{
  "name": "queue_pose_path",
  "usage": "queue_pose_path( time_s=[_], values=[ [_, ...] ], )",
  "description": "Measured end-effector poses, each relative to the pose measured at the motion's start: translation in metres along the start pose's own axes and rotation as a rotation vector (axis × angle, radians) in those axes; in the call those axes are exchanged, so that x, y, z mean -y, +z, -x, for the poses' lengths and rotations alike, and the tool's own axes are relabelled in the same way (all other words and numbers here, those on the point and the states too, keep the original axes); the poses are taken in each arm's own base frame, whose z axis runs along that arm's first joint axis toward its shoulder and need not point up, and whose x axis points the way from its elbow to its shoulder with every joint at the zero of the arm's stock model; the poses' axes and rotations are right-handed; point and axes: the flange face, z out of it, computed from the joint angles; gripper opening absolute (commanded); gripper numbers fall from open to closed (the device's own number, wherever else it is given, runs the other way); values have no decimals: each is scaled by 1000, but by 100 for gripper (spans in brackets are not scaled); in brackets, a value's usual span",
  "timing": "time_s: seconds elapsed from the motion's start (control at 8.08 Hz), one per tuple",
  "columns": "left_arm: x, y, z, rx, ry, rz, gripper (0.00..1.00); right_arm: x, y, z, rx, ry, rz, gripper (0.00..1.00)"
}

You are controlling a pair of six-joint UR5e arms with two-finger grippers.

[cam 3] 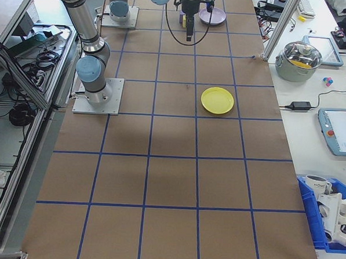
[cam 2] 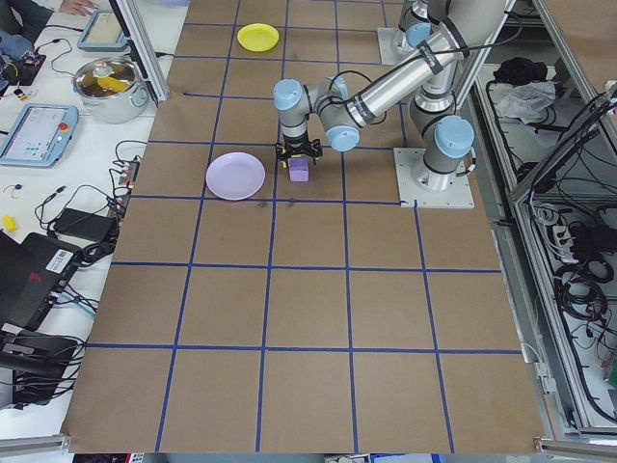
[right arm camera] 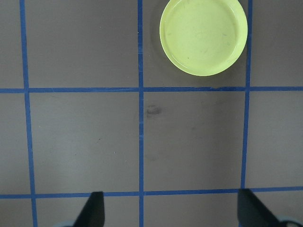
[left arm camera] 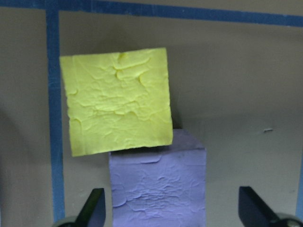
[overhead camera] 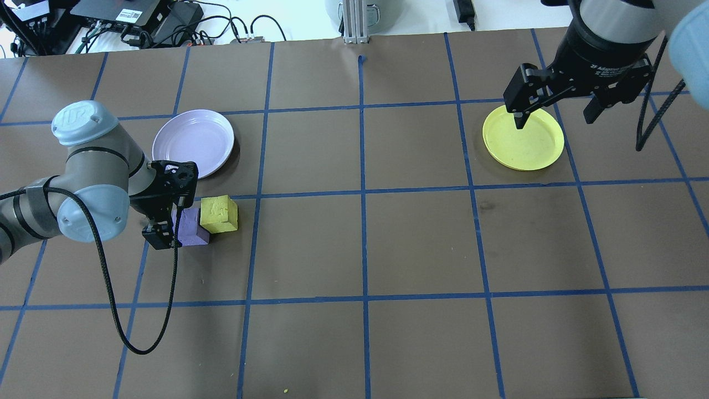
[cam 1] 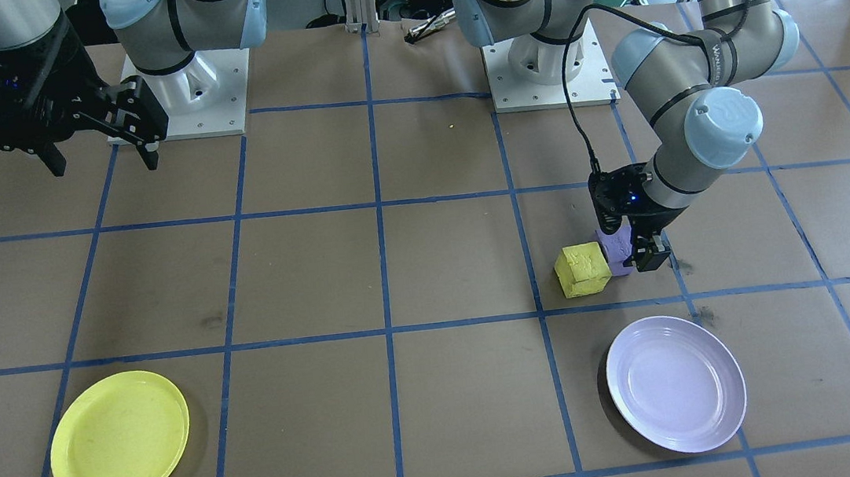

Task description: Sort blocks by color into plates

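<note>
Left wrist: yellow block (left arm camera: pixel 118 99) seemingly touching purple block (left arm camera: pixel 158 184).

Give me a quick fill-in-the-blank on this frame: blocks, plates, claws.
1. The left claw straddles the ____ block.
2. The yellow block touches the purple one and sits on the ____, not on a plate.
3. Both plates, lavender plate and yellow plate, hold ____ blocks.
4. The right claw is open and holds ____.

Missing: purple; table; no; nothing
</note>
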Motion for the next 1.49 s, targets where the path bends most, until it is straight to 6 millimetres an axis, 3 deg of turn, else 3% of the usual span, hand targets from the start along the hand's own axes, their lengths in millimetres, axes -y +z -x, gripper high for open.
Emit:
queue_pose_path(
  time_s=[0.5, 1.11, 1.24, 1.49],
  values=[
    [-3, 13, 5, -14, -1, -7, 100, 0, 1, 0, -1, 0, 4, 100],
    [-3, 13, 5, -8, -61, -22, 6, 0, 1, 0, -1, 0, 4, 100],
    [-2, 12, 6, -3, -42, -32, 0, 0, 1, 0, -1, 0, 4, 100],
    [-2, 2, 7, 14, -1, -31, 0, 0, 1, 0, 0, 0, 4, 100]
  ],
)
